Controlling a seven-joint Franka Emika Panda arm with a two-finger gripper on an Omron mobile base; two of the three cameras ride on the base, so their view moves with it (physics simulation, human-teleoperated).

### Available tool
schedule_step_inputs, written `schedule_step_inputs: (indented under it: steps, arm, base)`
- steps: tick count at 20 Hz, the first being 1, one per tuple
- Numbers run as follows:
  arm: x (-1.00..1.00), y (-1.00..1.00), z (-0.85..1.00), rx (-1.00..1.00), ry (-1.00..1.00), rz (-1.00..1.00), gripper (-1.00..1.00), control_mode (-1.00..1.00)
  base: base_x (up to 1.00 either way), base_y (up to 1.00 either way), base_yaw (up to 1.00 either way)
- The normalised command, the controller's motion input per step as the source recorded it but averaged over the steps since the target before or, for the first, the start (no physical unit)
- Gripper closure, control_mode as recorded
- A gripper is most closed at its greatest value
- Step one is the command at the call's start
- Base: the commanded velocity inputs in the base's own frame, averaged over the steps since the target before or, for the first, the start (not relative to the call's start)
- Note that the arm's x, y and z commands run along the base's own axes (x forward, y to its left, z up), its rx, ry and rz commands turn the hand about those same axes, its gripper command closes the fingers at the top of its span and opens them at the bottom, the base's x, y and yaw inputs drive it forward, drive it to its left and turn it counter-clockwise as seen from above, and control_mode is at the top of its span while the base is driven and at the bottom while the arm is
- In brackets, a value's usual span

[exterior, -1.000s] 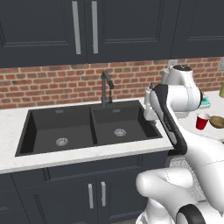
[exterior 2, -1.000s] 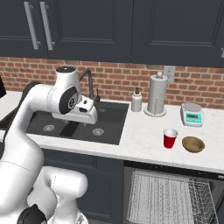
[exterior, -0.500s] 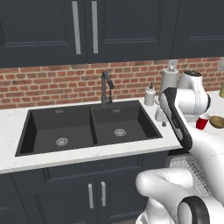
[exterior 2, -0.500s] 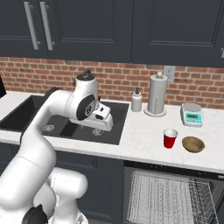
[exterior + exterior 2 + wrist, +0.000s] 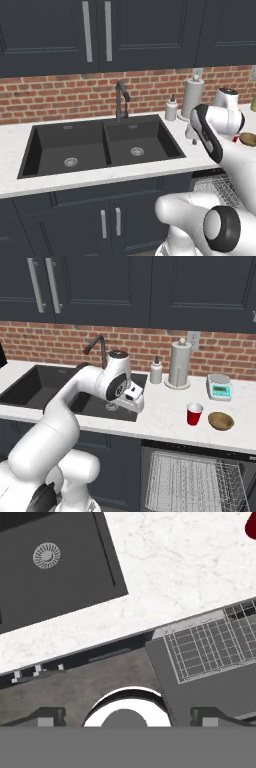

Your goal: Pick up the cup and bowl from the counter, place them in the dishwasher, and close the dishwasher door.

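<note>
Right base view: we see the red cylindrical cup (image 5: 194, 414) beside the round wood-like bowl (image 5: 221, 421) on the marbled white worktop (image 5: 165, 421); our tool (image 5: 136, 404), released, hovers near the sink's (image 5: 55, 388) edge.

My left base camera sits behind my arm, looking forward and down over the surface (image 5: 150, 172) and the sink (image 5: 100, 145). My right base camera does the same from the other side, sharing that sink (image 5: 65, 391), the faucet (image 5: 97, 348) and the paper-towel roll (image 5: 180, 363). My hand camera looks straight down, close, over the surface edge and the dishwasher (image 5: 210, 647) rack.
</note>
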Motion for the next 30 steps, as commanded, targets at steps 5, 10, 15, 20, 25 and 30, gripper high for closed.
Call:
schedule_step_inputs:
  steps: [5, 10, 15, 20, 25, 30]
  arm:
    - [0.17, -0.50, -0.02, 0.07, 0.00, -0.21, -1.00, -1.00]
    - [0.28, -0.43, -0.07, 0.04, 0.00, -0.25, -1.00, -1.00]
    - [0.24, -0.42, -0.10, 0.02, 0.00, -0.21, -1.00, -1.00]
    - [0.08, -0.54, -0.12, 0.02, 0.00, -0.17, -1.00, -1.00]
    - [-0.01, -0.50, -0.04, 0.03, 0.00, -0.14, -1.00, -1.00]
    - [0.00, -0.26, -0.03, 0.03, 0.00, -0.11, -1.00, -1.00]
  base:
    - [0.00, 0.00, 0.00]
    - [0.00, 0.00, 0.00]
    - [0.00, 0.00, 0.00]
    - [0.00, 0.00, 0.00]
    - [0.00, 0.00, 0.00]
    - [0.00, 0.00, 0.00]
